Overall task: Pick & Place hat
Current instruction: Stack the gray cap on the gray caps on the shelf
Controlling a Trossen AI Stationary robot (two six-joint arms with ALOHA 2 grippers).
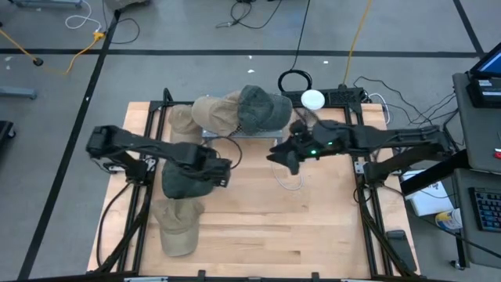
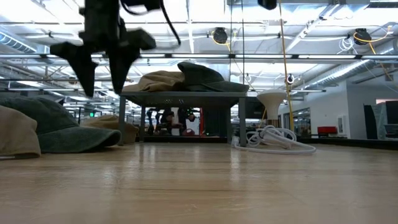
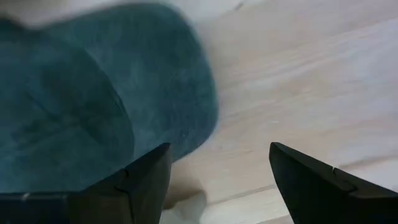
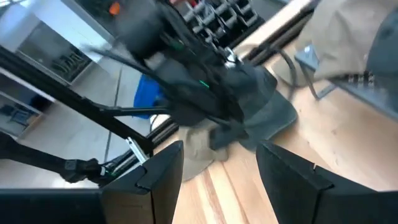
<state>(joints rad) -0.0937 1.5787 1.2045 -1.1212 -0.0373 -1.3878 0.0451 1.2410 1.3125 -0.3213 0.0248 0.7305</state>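
A dark green hat lies crown up on the left half of the wooden table. My left gripper hovers open above the hat's right edge, fingers pointing down; the brim shows just beyond one finger. A tan hat lies nearer the near edge. A grey raised stand at the far side carries a green hat and a tan hat. My right gripper moves, part open, raised over the table's middle.
A coiled white cable lies under the right gripper. A white round object stands at the far edge, right of the stand. Another tan hat lies left of the stand. Bare wood fills the near right part.
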